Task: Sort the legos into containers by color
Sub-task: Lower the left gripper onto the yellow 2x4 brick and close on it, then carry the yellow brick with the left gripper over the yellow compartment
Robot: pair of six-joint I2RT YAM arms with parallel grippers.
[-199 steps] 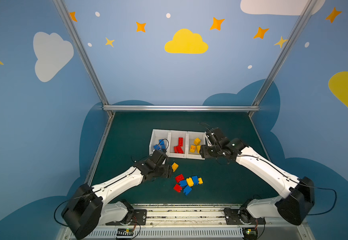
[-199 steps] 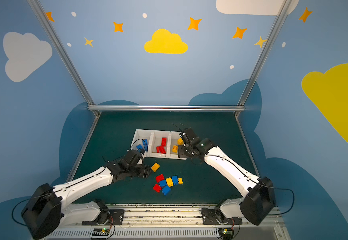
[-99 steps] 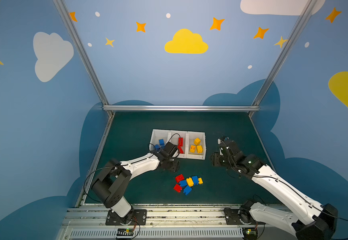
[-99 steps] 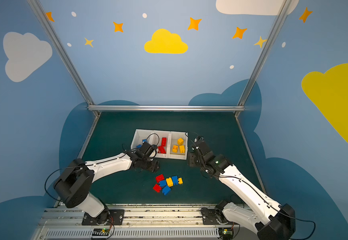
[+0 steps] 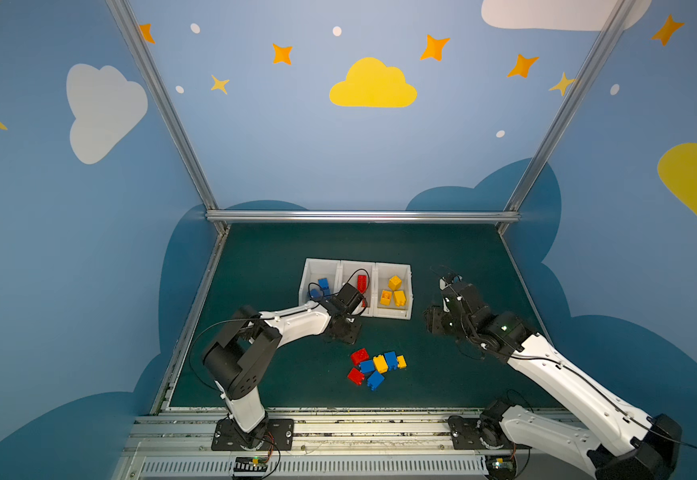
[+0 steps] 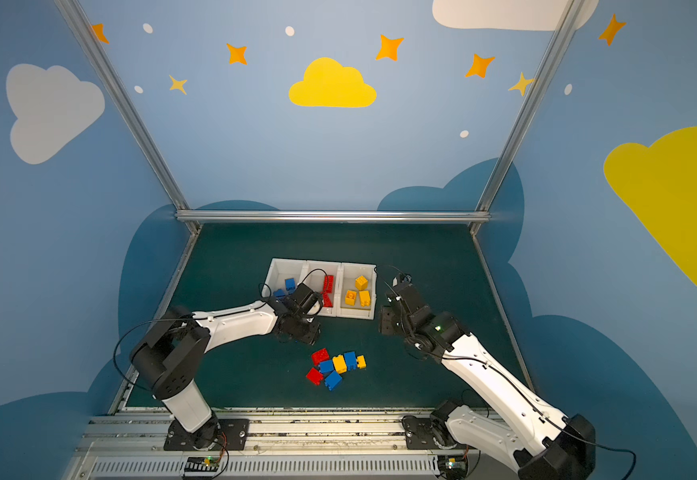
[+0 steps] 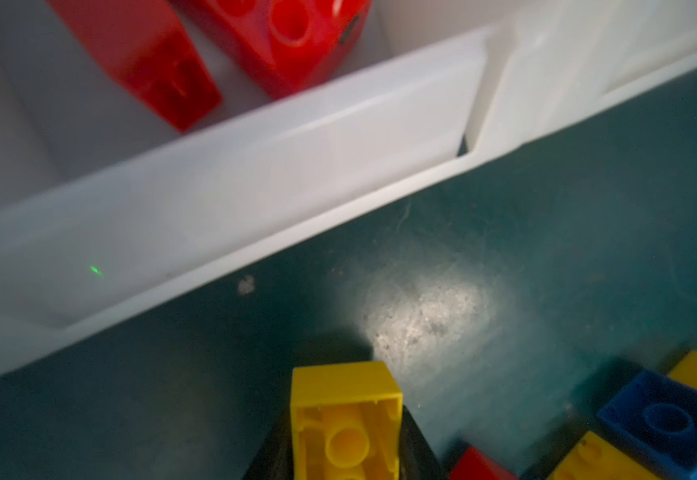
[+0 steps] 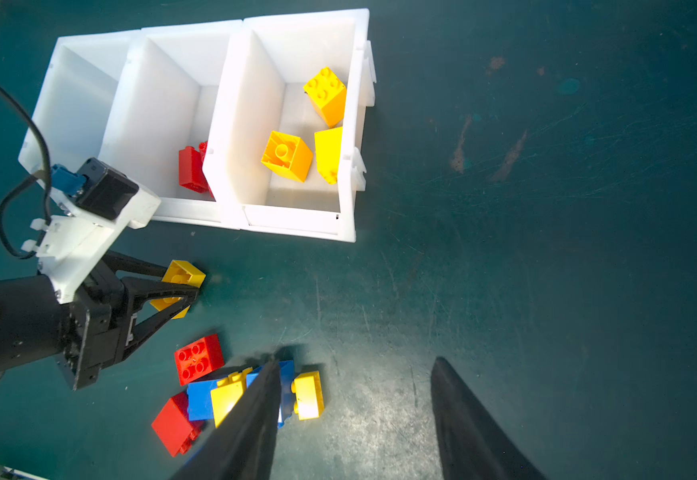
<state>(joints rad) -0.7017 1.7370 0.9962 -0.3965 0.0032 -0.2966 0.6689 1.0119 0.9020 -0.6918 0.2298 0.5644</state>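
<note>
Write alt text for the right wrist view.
The left gripper pinches a yellow brick near three joined white bins. Loose bricks in red, blue and yellow lie nearby, and the right gripper is open.

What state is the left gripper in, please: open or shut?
Shut on a yellow brick; in the right wrist view the left gripper clamps it from both sides.

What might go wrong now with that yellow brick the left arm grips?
The left jaws hold the yellow brick beside the red-brick bin; letting go early would missort it. Its yellow-brick bin lies toward the right arm, so the arms might bump.
</note>
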